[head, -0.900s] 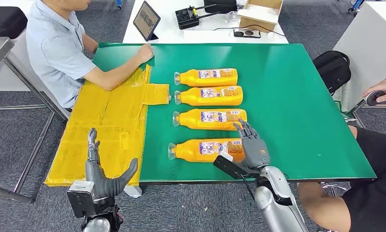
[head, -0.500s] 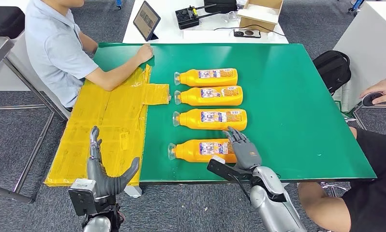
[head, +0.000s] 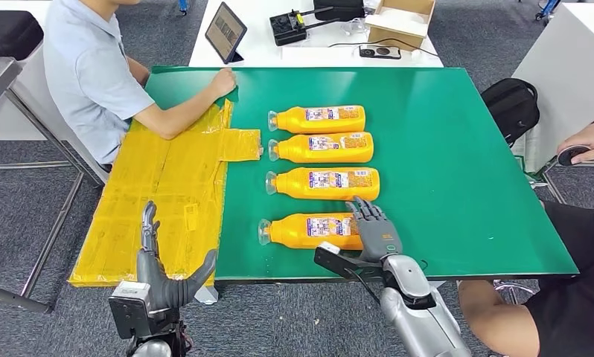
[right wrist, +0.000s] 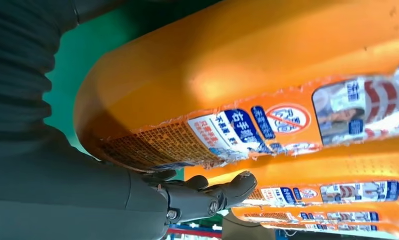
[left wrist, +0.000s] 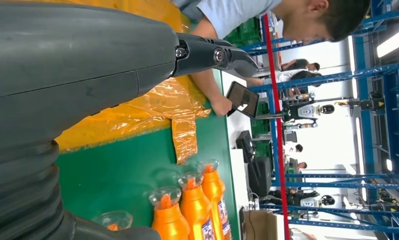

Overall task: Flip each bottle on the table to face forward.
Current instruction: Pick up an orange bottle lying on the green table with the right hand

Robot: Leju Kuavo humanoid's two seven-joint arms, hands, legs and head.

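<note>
Several orange bottles lie in a column on the green table [head: 458, 171], caps to my left, labels up. The nearest bottle [head: 309, 230] has my right hand [head: 374, 236] at its base end. Its fingers [head: 365, 216] spread over the top of that end, and the thumb reaches along the near side. In the right wrist view this bottle [right wrist: 237, 75] sits close against the palm, with the fingers [right wrist: 207, 195] on its far side. Beyond lie the third bottle [head: 324, 183], second bottle [head: 320, 147] and farthest bottle [head: 316, 119]. My left hand [head: 160, 271] hovers open above the table's near left edge, holding nothing.
A crinkled yellow plastic sheet [head: 160, 201] covers the table's left part and hangs over its edge. A seated person [head: 93, 74] rests a hand [head: 221, 80] on the far left corner. Another person's hand [head: 584, 141] and leg [head: 569, 297] are at the right. A tablet [head: 225, 31] stands beyond.
My right hand has lowered at the nearest bottle's base end, thumb now under its near side. The left hand has barely moved. The bottles have not moved.
</note>
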